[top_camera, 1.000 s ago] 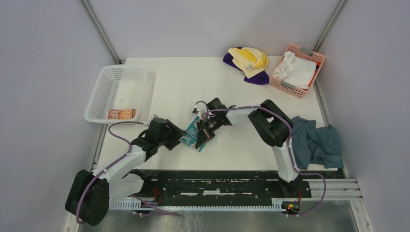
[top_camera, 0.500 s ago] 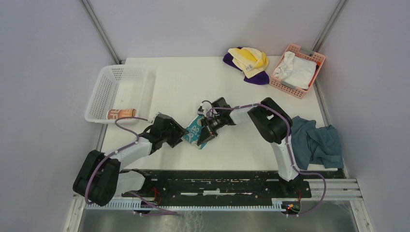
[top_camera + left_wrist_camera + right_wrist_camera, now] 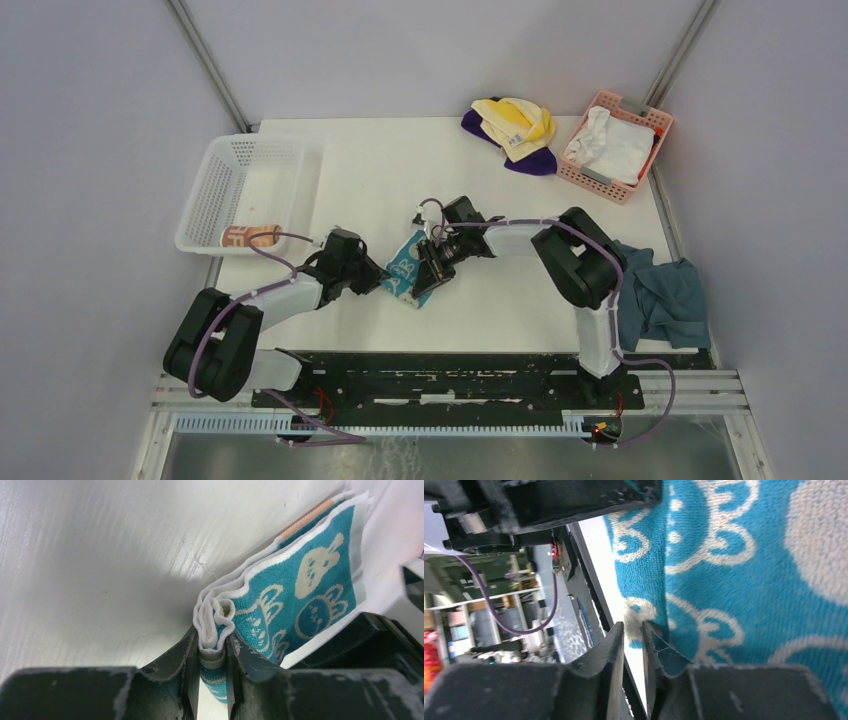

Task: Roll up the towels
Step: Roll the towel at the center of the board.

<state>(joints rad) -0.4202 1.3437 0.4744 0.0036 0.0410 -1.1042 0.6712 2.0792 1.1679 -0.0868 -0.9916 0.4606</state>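
The left gripper (image 3: 212, 647) pinched the folded teal rabbit towel (image 3: 310, 590) from its left; the right gripper (image 3: 633, 630) sat opposite, barely parted, grip unclear.

Four towels (teal towel (image 3: 405, 268), peach-orange towel (image 3: 250, 236), yellow towel (image 3: 515, 122), purple towel (image 3: 535, 162)), two baskets (white basket (image 3: 215, 190), pink basket (image 3: 640, 110)), one white cloth (image 3: 615, 145), one blue-grey cloth (image 3: 665, 295).

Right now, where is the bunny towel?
In the top view, the teal bunny towel is near the middle of the table, between the left gripper, which pinches its folded edge, and the right gripper.
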